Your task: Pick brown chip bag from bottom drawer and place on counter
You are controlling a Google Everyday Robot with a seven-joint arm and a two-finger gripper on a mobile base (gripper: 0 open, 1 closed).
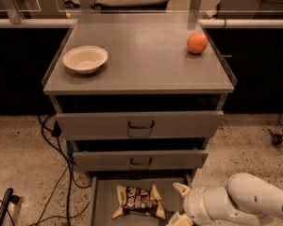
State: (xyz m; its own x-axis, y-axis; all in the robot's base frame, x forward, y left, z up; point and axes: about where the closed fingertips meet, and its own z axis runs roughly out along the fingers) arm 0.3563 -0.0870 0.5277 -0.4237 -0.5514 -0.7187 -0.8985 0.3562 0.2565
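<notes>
The brown chip bag [139, 202] lies flat on the floor of the pulled-out bottom drawer [103, 197], near its middle. My gripper [180, 204] sits at the drawer's right side, just right of the bag, at the end of the white arm [240, 202] coming in from the lower right. One cream finger shows at the top and another at the frame's bottom edge, with a gap between them and nothing held. The grey counter [141, 60] tops the cabinet above.
A cream bowl [85, 59] stands on the counter's left and an orange [197, 42] on its far right. Two handled drawers [140, 124] jut out above the bottom drawer. Black cables [61, 173] trail on the floor at the left.
</notes>
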